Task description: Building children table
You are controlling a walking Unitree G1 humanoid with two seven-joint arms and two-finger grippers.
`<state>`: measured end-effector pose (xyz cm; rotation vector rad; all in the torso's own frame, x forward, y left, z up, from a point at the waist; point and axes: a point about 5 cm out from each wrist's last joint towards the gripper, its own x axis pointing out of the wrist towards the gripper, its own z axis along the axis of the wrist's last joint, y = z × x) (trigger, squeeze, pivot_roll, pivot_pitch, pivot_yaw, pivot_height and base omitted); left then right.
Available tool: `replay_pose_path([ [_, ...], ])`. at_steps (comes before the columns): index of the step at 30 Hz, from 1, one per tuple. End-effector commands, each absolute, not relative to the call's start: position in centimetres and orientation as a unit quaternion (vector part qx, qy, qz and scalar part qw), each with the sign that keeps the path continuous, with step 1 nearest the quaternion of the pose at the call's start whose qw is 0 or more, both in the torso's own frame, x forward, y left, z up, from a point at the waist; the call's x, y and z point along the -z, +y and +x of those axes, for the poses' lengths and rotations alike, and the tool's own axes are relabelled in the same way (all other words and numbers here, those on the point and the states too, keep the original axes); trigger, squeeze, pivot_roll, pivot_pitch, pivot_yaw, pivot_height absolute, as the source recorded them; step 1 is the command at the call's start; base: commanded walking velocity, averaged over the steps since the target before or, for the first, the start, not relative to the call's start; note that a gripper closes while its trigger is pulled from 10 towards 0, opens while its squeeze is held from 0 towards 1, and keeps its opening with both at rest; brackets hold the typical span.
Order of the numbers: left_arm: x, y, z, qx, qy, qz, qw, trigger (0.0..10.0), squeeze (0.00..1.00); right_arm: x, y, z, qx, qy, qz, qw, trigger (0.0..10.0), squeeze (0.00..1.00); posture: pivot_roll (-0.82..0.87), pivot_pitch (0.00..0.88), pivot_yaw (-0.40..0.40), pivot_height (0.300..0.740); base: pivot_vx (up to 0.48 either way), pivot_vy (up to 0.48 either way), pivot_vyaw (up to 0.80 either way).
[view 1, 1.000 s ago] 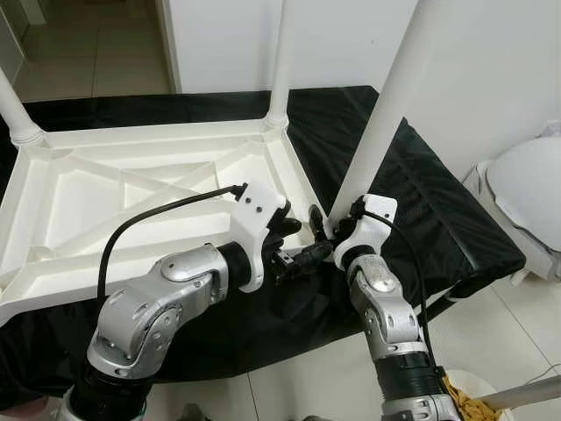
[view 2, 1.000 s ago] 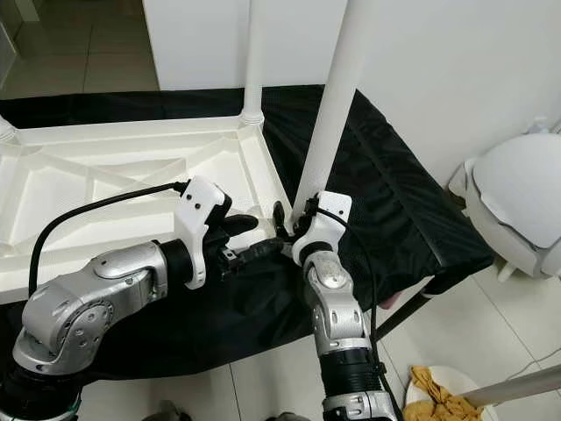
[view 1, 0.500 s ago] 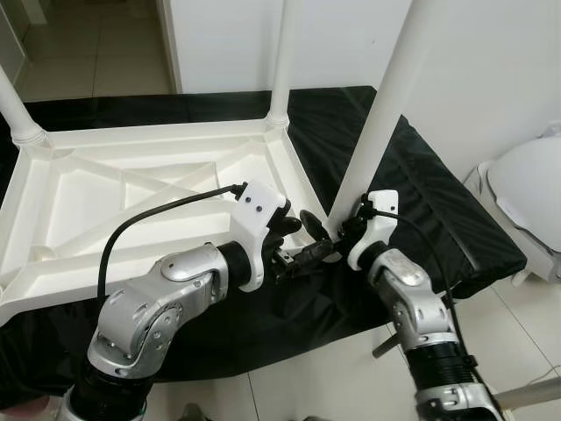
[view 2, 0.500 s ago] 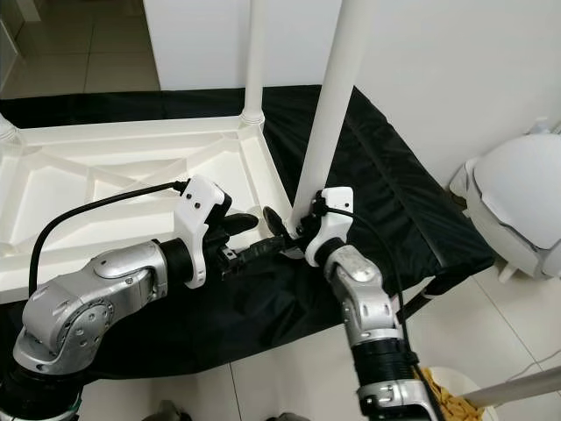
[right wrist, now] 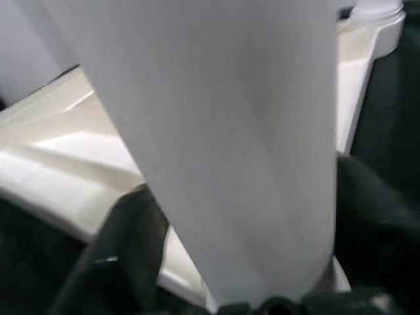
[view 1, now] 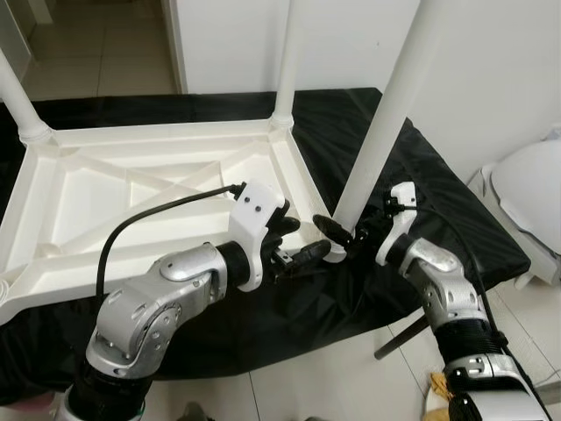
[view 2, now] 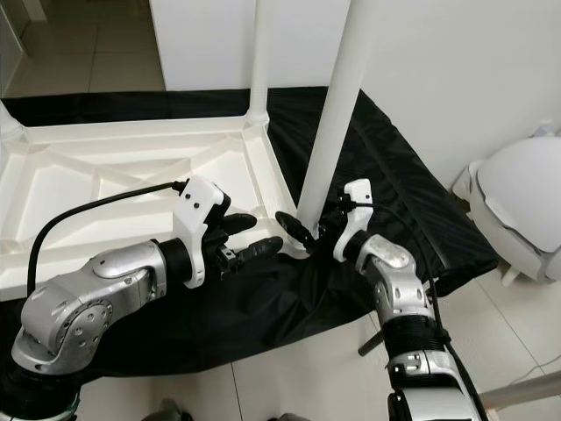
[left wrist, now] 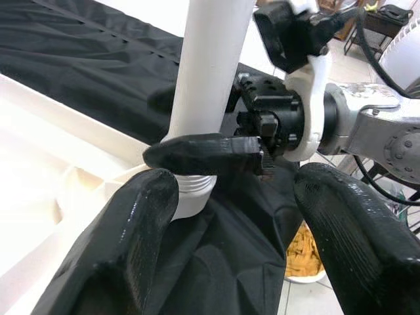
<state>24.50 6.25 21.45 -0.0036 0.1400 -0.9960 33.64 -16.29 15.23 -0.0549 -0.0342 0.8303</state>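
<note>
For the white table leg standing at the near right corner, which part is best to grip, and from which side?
Grip the table leg low, just above its collar at the upturned tabletop. Its round, slim shaft fits between two fingers, and a low hold probably steadies it in the socket. Approach from the robot's right, over the black cloth, where the right pincer already brackets it.

We see a black cloth [view 1: 438,189] spread beneath the work area, draped over a low surface and hanging in folds toward the floor at six o'clock; a white wall [view 1: 491,79] rises behind it from twelve to three o'clock; a tiled floor [view 1: 96,48] in beige shows through a doorway at eleven o'clock; a rounded white object [view 1: 530,197] stands at three o'clock, just beside the cloth's edge; a white bowl holding yellowish pieces [left wrist: 303,252] sits on the pale floor tiles [view 1: 351,377] near five o'clock.
</note>
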Motion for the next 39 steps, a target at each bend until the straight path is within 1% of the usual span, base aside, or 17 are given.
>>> replay_pose_path([
  [1,-21.6,6.3,24.5,0.477,0.069,0.003,0.876,10.0,0.00,-14.7,-16.5,33.7,-0.413,-0.002,-0.041,0.910,0.0,0.00,0.01,0.051,-0.045,0.740,0.000,0.000,0.00],
  [8,-21.6,6.4,24.5,0.474,0.068,0.005,0.878,10.0,0.00,-13.8,-16.8,33.8,-0.420,0.014,-0.039,0.907,0.0,0.00,0.02,0.046,-0.050,0.740,0.000,0.000,0.00],
  [15,-21.5,6.5,24.4,0.472,0.069,0.006,0.879,10.0,0.00,-13.7,-16.9,33.7,-0.421,0.010,-0.026,0.907,0.0,0.00,0.02,0.046,-0.052,0.740,0.000,0.000,0.00],
  [18,-21.5,6.4,24.4,0.474,0.070,0.006,0.878,10.0,0.00,-13.9,-17.0,33.7,-0.404,0.000,-0.015,0.914,0.0,0.00,0.02,0.047,-0.052,0.740,0.000,0.000,0.00],
  [19,-21.4,6.4,24.4,0.474,0.070,0.007,0.877,10.0,0.00,-13.9,-17.0,33.7,-0.387,-0.004,-0.015,0.922,0.0,0.00,0.01,0.048,-0.051,0.740,0.000,0.000,0.00],
  [22,-21.4,6.4,24.5,0.475,0.071,0.008,0.877,10.0,0.00,-13.8,-17.0,33.8,-0.375,-0.006,-0.016,0.927,0.0,0.00,0.01,0.048,-0.051,0.740,0.000,0.000,0.00],
  [23,-21.3,6.3,24.4,0.477,0.072,0.011,0.876,10.0,0.00,-13.6,-16.6,33.6,-0.354,-0.003,-0.005,0.935,10.0,0.00,0.01,0.051,-0.052,0.740,0.000,0.000,0.00],
  [32,-21.3,6.1,24.3,0.485,0.074,0.010,0.871,10.0,0.00,-13.4,-15.3,33.0,-0.275,-0.014,0.013,0.961,10.0,0.00,0.00,0.055,-0.057,0.740,0.000,0.000,0.00],
  [34,-21.3,6.1,24.3,0.484,0.075,0.010,0.872,10.0,0.00,-13.4,-15.3,33.0,-0.269,-0.015,0.015,0.963,10.0,0.00,0.00,0.055,-0.057,0.740,0.000,0.000,0.00],
  [37,-21.2,6.0,24.2,0.487,0.078,0.007,0.870,10.0,0.00,-13.3,-14.4,32.5,-0.222,-0.014,0.021,0.975,10.0,0.00,0.00,0.056,-0.061,0.740,0.000,0.000,0.00],
  [38,-21.2,6.0,24.2,0.487,0.078,0.007,0.870,10.0,0.00,-13.3,-14.4,32.5,-0.222,-0.014,0.021,0.975,10.0,0.00,0.00,0.056,-0.061,0.740,0.000,0.000,0.00],
  [39,-21.2,6.0,24.1,0.488,0.079,0.006,0.869,10.0,0.00,-13.4,-14.1,32.5,-0.189,-0.013,0.034,0.981,10.0,0.00,0.00,0.053,-0.064,0.740,0.000,0.000,0.00],
])
